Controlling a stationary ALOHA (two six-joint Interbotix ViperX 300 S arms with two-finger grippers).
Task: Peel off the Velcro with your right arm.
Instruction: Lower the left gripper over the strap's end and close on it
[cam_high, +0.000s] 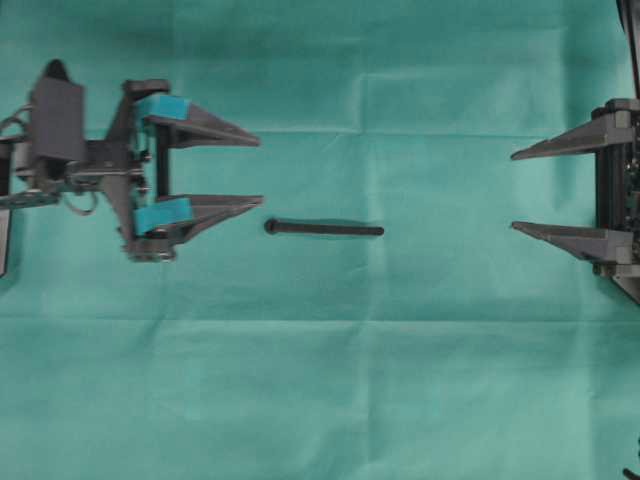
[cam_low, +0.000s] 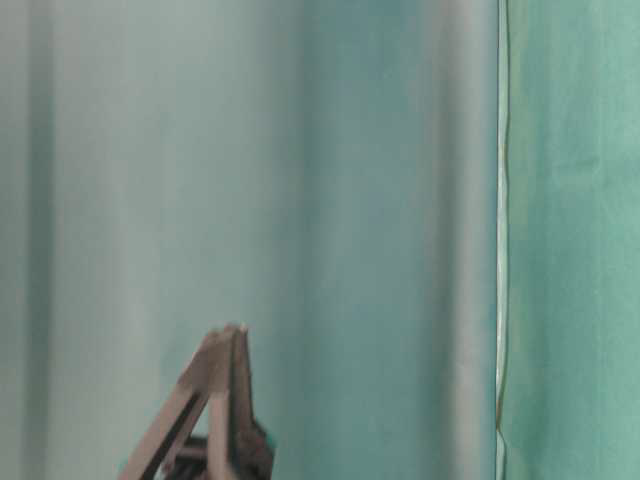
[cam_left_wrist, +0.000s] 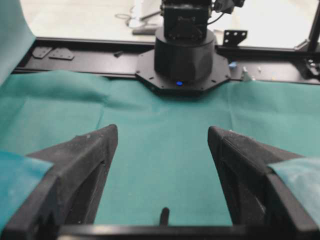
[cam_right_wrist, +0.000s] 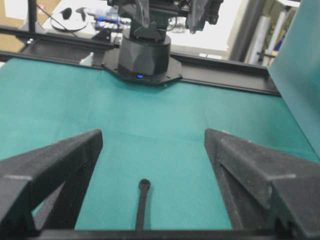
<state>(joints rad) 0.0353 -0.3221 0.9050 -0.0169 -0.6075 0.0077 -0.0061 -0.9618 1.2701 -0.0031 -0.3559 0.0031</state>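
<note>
Nothing of the peeling looks begun: the Velcro (cam_high: 324, 229) lies flat on the green cloth (cam_high: 320, 380) as one closed strip, its two layers together as far as the overhead view can show, and neither gripper touches it. All of the work is left: reaching the strip, pinning or grasping it, and pulling one layer from the other.

Starting at the left of the overhead view, the left gripper (cam_high: 260, 170), the one with teal patches on its fingers, stands wide open with nothing between its fingers. The strip's rounded end sits just beyond the tip of its lower finger, near it but apart, and slightly outside the gap between the fingers, not centred in it. In the left wrist view only a short black tip of the strip (cam_left_wrist: 164, 216) shows, low between the spread fingers.

From there the strip runs straight toward the right across the middle of the cloth, ending short of the centre-right.

At the far right, the right gripper (cam_high: 513, 191), all black, is also wide open and empty. The strip's plain end lies well apart from its fingertips, ahead of them and roughly in line with the lower finger. In the right wrist view the strip (cam_right_wrist: 142, 202) runs forward between the open fingers, rounded end farthest away.

The table-level view shows only blurred cloth and one finger pair.
</note>
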